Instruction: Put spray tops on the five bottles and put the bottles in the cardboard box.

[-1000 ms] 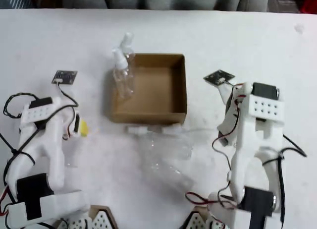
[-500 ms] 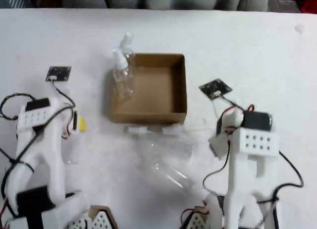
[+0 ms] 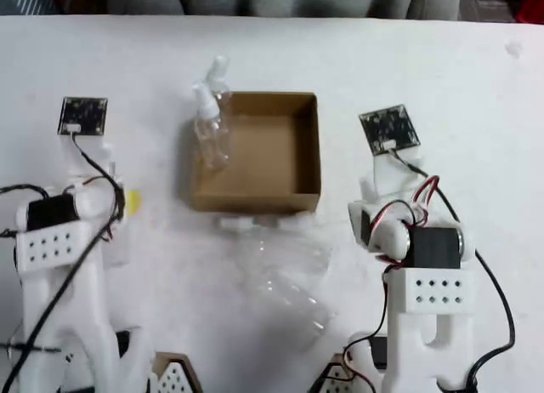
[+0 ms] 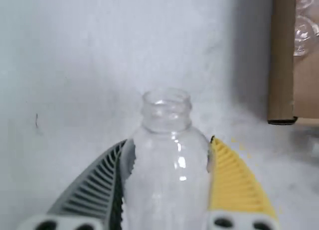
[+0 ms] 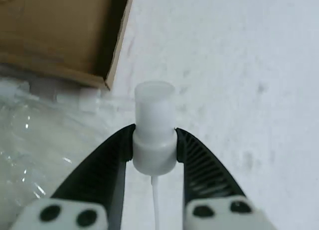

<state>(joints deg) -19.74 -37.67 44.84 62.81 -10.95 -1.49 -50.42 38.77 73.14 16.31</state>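
Observation:
My left gripper is shut on a clear bottle that has no top; its open neck points away from the wrist. In the high view this gripper sits left of the cardboard box. My right gripper is shut on a white spray top, whose thin tube runs back toward the wrist. This gripper is to the right of the box. Two capped bottles lean at the box's left wall.
Clear uncapped bottles lie on the white table in front of the box, between the two arms. Two loose spray tops rest against the box's front wall. The box's corner is close to the right gripper.
Both arms have folded back toward the front edge and their wrists have tipped up. The left wrist board moved up and left, the right one back and up. Both grips held.

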